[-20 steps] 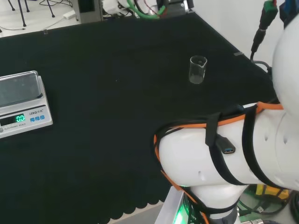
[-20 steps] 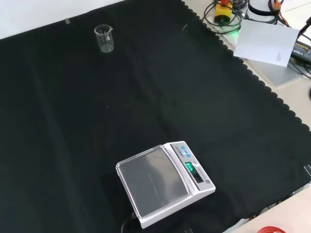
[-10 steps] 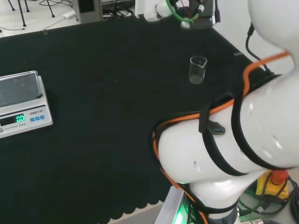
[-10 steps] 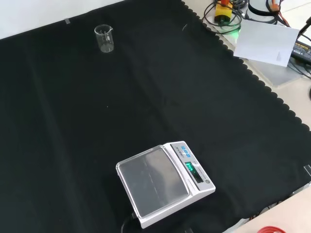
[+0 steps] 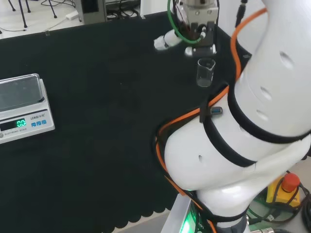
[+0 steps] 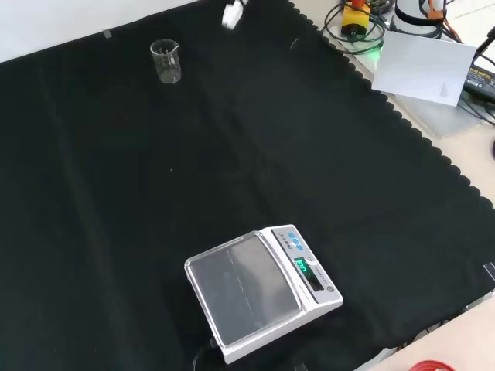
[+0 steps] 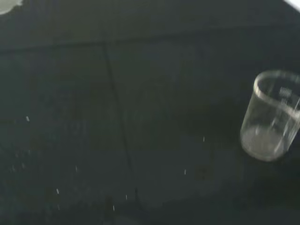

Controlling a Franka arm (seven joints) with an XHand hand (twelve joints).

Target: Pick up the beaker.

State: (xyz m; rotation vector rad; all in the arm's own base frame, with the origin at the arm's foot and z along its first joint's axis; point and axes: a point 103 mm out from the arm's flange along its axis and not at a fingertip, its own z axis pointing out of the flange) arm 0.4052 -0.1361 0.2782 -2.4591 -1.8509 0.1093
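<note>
The small clear glass beaker [image 6: 166, 62] stood upright and empty near the far left corner of the black cloth-covered bench [image 6: 255, 147] in the front view. The black and white hand [image 5: 167, 41] hovered above it, touching nothing; its finger posture could not be told. It should descend beside the beaker, then curl around the wall.

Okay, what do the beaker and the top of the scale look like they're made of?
The beaker looks like clear glass or plastic, which one I can't tell: the black cloth shows straight through its wall. The scale has a dull grey pan that looks like brushed metal on a white, probably plastic, body.
</note>
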